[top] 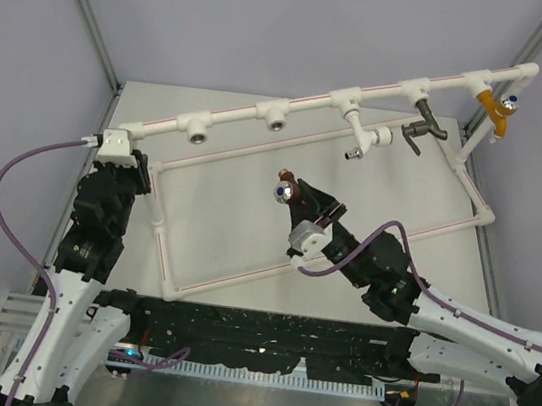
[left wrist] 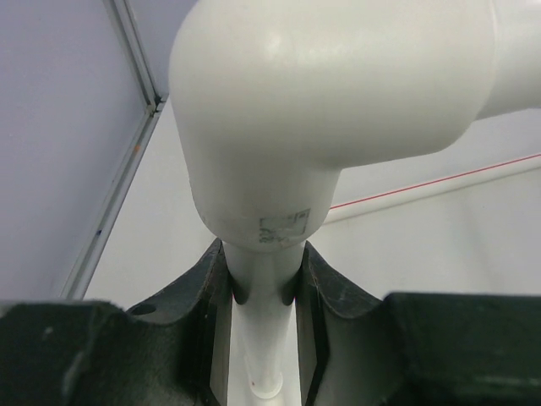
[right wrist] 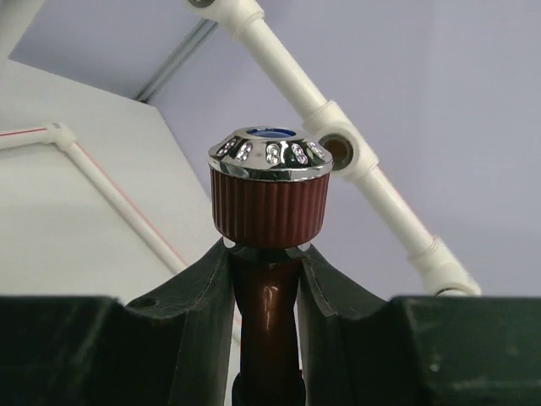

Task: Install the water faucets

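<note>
One copper tap (right wrist: 270,199) inside right hand (right wrist: 264,271)

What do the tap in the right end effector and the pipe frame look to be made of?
The tap looks like metal with a glossy copper-brown finish, given the sharp highlight on its stem. Its knob is ribbed dark red, probably plastic, under a mirror-bright chrome-look cap. The pipe frame seems smooth white plastic with a soft sheen and red stripes.

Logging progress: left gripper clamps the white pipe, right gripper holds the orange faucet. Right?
No: the right wrist view shows the right gripper holding the reddish-brown faucet. The left gripper does clamp the white pipe.
</note>
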Controlling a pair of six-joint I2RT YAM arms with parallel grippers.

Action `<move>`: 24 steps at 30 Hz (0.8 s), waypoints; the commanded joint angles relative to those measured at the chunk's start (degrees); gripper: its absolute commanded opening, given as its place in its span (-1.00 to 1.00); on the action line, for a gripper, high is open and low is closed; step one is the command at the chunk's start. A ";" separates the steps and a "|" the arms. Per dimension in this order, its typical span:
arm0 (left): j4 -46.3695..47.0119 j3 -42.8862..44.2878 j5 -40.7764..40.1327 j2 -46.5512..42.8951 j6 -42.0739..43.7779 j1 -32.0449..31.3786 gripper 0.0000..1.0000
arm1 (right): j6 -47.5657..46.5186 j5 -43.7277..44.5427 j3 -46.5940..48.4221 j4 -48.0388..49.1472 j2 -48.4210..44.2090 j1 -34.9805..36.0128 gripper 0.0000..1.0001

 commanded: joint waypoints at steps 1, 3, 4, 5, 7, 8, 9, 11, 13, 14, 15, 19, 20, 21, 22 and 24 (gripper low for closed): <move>-13.39 1.66 7.01 -1.09 -1.35 -3.24 -1.00 | -30.05 12.08 0.55 15.59 3.61 7.62 -0.90; -13.22 0.78 6.58 -1.53 -1.17 -4.03 -1.00 | -37.52 13.23 -0.50 22.71 6.15 7.89 -0.90; -13.22 0.52 6.49 -1.71 -1.17 -4.29 -1.00 | -42.25 13.49 -0.68 27.00 7.13 7.98 -0.90; -13.13 0.17 6.22 -1.62 -1.09 -4.56 -1.00 | -43.95 13.58 -1.12 30.09 9.40 7.98 -0.90; -12.61 -0.45 5.70 -1.62 -0.91 -4.74 -1.00 | -47.47 13.23 -0.52 34.51 11.78 8.07 -0.90; -12.61 -0.63 5.17 -1.62 -0.65 -4.82 -1.00 | -48.61 12.71 -0.42 35.30 12.32 8.07 -0.90; -12.69 -0.72 4.73 -1.62 -0.38 -5.00 -1.00 | -49.32 12.53 -0.25 35.74 13.02 8.07 -0.90; -12.87 -0.98 3.50 -1.71 0.14 -5.53 -1.00 | -51.60 13.31 0.28 37.23 14.16 8.07 -0.90; -12.87 -1.16 2.62 -1.80 0.32 -5.70 -1.00 | -53.62 14.02 0.55 39.43 15.22 8.07 -0.90; -12.96 -1.16 2.70 -1.71 0.41 -5.70 -1.00 | -53.89 13.67 0.63 39.87 15.49 8.07 -0.90; -12.78 -1.24 2.79 -1.54 0.32 -5.88 -1.00 | -54.33 13.41 0.63 40.05 15.66 8.07 -0.90; -12.78 -1.24 2.88 -0.75 0.32 -5.97 -1.00 | -56.35 11.83 1.07 42.15 17.77 7.46 -0.90; -12.78 -1.24 2.79 -0.74 0.32 -6.05 -1.00 | -56.27 11.56 1.51 43.03 18.56 7.10 -0.89; -12.78 -1.24 2.79 -0.57 0.32 -6.14 -1.00 | -56.27 11.12 1.69 42.95 18.91 6.58 -0.89; -12.87 -1.24 2.79 -0.74 0.32 -6.06 -1.00 | -56.18 10.51 1.69 43.13 19.35 6.05 -0.90; -12.70 -1.33 2.88 -0.66 0.32 -6.06 -1.00 | -55.48 9.63 2.04 42.86 19.97 4.91 -0.90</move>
